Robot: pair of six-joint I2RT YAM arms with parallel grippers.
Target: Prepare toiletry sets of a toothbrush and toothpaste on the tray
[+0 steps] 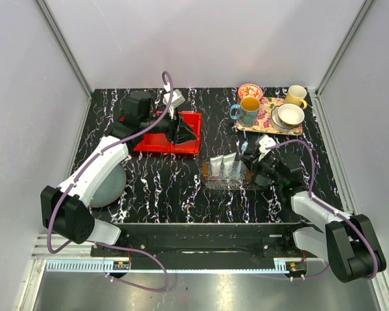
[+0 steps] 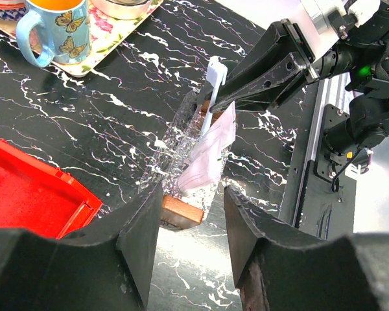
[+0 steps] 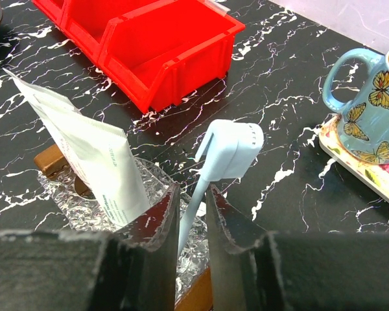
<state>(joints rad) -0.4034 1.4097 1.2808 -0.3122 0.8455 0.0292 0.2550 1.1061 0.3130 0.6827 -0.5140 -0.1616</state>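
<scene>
Slim pale-blue plastic toothbrush (image 3: 230,148) — stands nearly upright at centre frame of the right wrist view, head up. Its handle runs down between the black fingers of the right gripper (image 3: 191,223). Jaws narrow, parted around the lower handle. The foot of the handle is hidden behind the fingers, so I cannot tell whether it touches the tray floor.

Handling, as judged: very light, stiff along its length, but thin enough to pivot in a two-point pinch. Smooth plastic, likely slippery. Best hold is on the handle across its flat sides; the wider head would seat poorly. Not fragile.

Looks: even matte light blue. Blocky rounded head with a row of small holes near its upper edge, and a neck tapering into a thin stick. Bristles not visible from here.

Small clear textured plastic tray with brown end blocks (image 3: 58,202) sits lower left in the same view, under the brush. A flat white toothpaste tube (image 3: 91,155) leans in it, crimped end up, just beside the left-hand finger. From above it looks like two tubes in the tray, right of centre.

Left gripper (image 2: 191,241) — jaws part open, nothing between them. It hovers by the red plastic bins (image 2: 26,194), facing the tray without touching it.
</scene>
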